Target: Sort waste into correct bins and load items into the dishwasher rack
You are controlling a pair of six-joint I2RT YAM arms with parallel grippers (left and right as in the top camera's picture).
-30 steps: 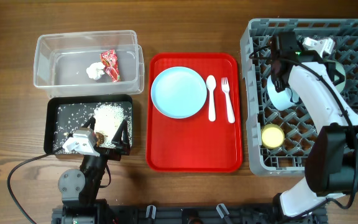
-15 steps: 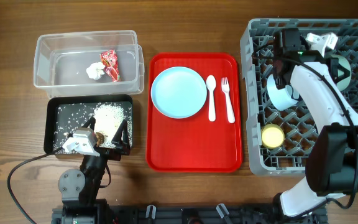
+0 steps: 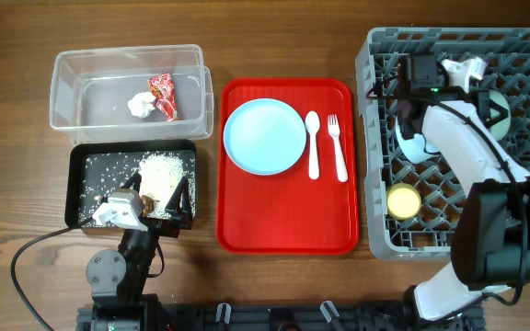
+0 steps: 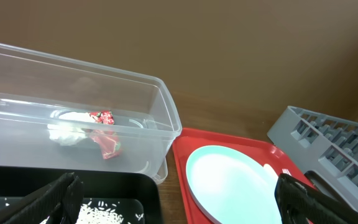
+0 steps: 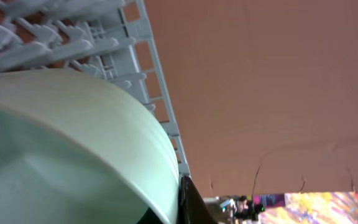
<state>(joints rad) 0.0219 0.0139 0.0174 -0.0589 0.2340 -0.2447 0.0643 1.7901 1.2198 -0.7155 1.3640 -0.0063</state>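
My left gripper (image 3: 162, 197) (image 4: 179, 208) is open and empty, low over the black tray (image 3: 109, 150) (image 4: 104, 183) that holds rice and brown scraps (image 3: 164, 170). The clear tub (image 3: 109, 83) (image 4: 166, 106) holds the red wrapper (image 3: 164, 95) (image 4: 104, 140) and the tissue (image 3: 140, 105) (image 4: 64, 132). The light-blue plate (image 3: 265, 136) (image 4: 235, 183), spoon (image 3: 313, 142) and fork (image 3: 337, 147) lie on the red tray (image 3: 283, 221). My right gripper (image 3: 497, 110) (image 5: 188, 202) is shut on the mint-green bowl (image 3: 490, 99) (image 5: 61, 155), tilted inside the grey rack (image 3: 380, 184) (image 5: 104, 37). The light-blue bowl (image 3: 414, 145) and yellow cup (image 3: 403, 199) sit in the rack.
The red tray lies between the two bins on the left and the rack on the right. My right arm reaches over the rack's right half. A black cable (image 3: 35, 248) runs along the wooden table at the front left.
My right wrist has shifted slightly left and turned over the rack, with the mint-green bowl in its jaws. The left arm has not moved.
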